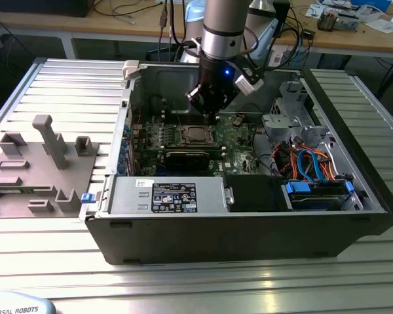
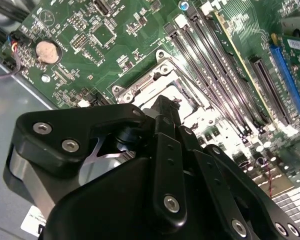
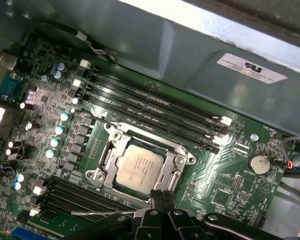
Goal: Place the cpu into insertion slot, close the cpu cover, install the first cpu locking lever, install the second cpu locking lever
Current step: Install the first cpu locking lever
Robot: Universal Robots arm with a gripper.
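Seeing the cpu (image 3: pixel 139 166) seated in the insertion slot (image 3: pixel 108 154) under the cpu cover (image 3: pixel 179 159), gripper (image 3: pixel 159 196) pinched empty at the frame edge; I risk scraping the board.

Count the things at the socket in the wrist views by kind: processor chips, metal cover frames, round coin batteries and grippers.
cpu: 1
cpu cover: 1
coin battery: 1
gripper: 1
Total: 4
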